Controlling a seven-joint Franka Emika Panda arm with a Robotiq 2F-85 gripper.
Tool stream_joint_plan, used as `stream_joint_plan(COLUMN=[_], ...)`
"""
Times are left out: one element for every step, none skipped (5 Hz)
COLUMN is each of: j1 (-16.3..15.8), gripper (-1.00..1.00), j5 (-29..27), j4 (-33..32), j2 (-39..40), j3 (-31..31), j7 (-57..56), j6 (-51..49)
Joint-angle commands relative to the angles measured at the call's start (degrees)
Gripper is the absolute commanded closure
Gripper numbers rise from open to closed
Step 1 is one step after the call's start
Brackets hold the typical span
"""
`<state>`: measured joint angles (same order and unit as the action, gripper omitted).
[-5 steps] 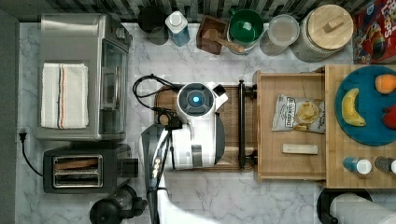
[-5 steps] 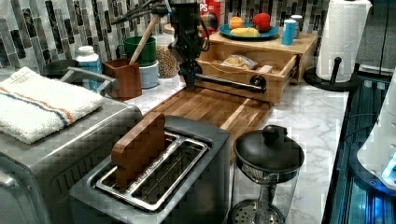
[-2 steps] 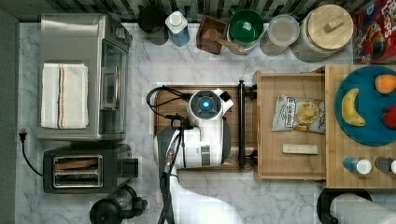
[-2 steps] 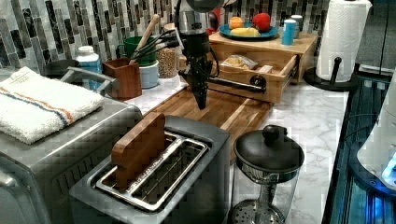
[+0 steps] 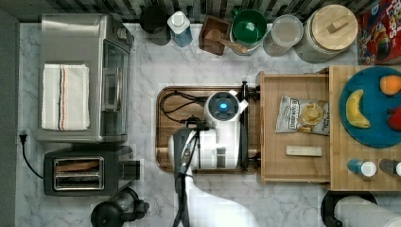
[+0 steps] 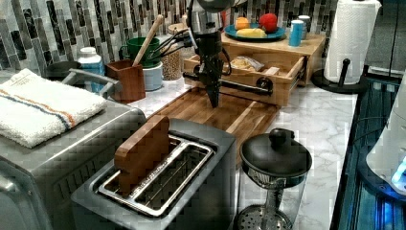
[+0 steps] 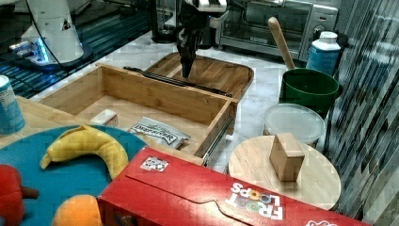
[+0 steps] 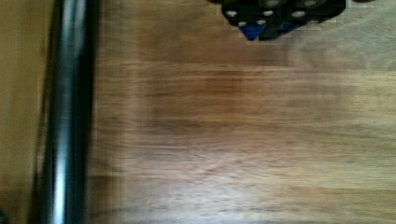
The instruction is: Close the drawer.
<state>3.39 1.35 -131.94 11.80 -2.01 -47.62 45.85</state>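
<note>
- your gripper hangs point-down over the brown tray, just in front of the drawer's black bar handle; a push from this side looks like the reason for it.
- the jaws look pressed together into one narrow tip in the left view, pinching nothing.
- the drawer stands pulled wide out from under the butcher-block top, toward the top view's left, so you have the full travel left to close.
- a chip bag and a small pale block lie flat on its floor, below the rims, so they should ride in freely.
- in the wrist view the handle runs close beside the fingertips, apart from them.
</note>
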Motion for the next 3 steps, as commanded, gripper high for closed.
stream_joint_plan(j1=[3.9, 6.4, 7.9], gripper=[1.00, 1.00, 1.00], j5=[2.4, 0.6, 3.2], j4=[4.9, 7.4, 8.9], j2=[1.2, 2.3, 1.9], j3=[4.7, 4.5, 5.6], j7=[-9.1, -15.3, -15.7], j6=[4.8, 2.1, 0.6])
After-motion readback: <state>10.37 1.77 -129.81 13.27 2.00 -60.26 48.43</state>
